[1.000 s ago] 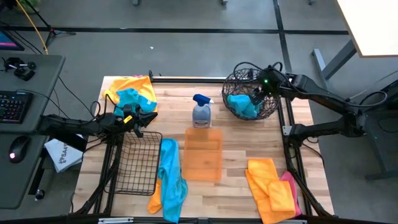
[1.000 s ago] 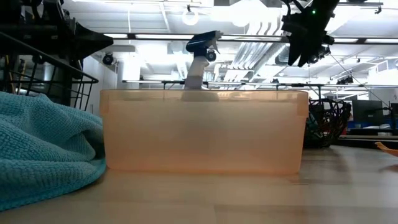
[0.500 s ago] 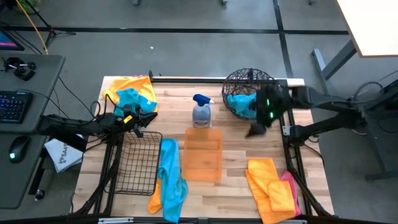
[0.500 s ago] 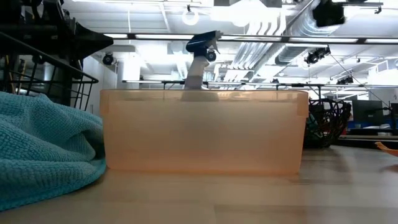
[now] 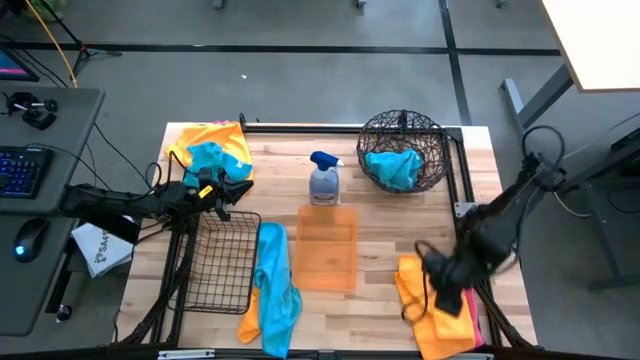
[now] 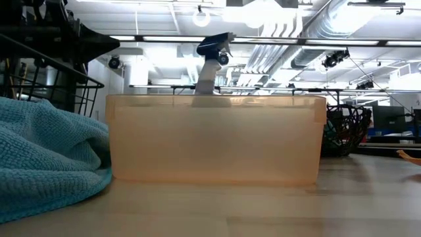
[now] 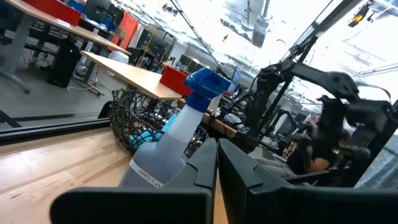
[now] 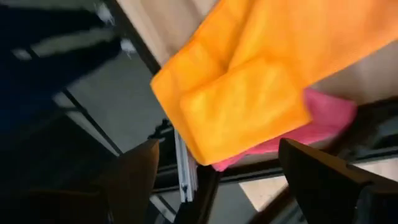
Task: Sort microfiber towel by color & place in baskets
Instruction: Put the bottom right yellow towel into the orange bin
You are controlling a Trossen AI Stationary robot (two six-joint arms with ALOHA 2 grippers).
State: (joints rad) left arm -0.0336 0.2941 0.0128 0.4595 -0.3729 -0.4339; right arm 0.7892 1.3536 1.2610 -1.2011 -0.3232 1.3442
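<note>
1. Now that the teal towel I carried lies inside the round dark wire bowl-basket [image 5: 402, 150] at the upper right of the high view, my right gripper [image 5: 432, 290] has swung away from that basket and hangs over the folded orange microfiber towels [image 5: 432, 305] at the lower right of the table [image 5: 380, 215]. A second ago it was at the basket's rim; the basket now stands alone with the teal cloth in it.
2. My right gripper is spread open and empty: in the right wrist view its two dark fingers [image 8: 320, 177] stand wide apart, with the orange towels [image 8: 249, 87] and a pink towel [image 8: 311, 127] under them showing between.
3. That reads to me as one blue towel sorted and the next pick beginning. I judge the orange stack is the target, and the translucent orange rectangular plastic bin [image 5: 328, 247] at the middle of the frame its likely home.
4. My left gripper [image 5: 222, 192] waits at the left edge of the table, above the rectangular black wire-grid basket [image 5: 220, 262]; in its wrist view the fingers look pressed together, holding nothing.
5. Much is left: a long teal towel [image 5: 275, 285] lies beside the grid basket at lower centre, and an orange-and-teal heap [image 5: 212, 150] sits at upper left. The blue-capped spray bottle [image 5: 323, 180] stands between bin and bowl-basket.
</note>
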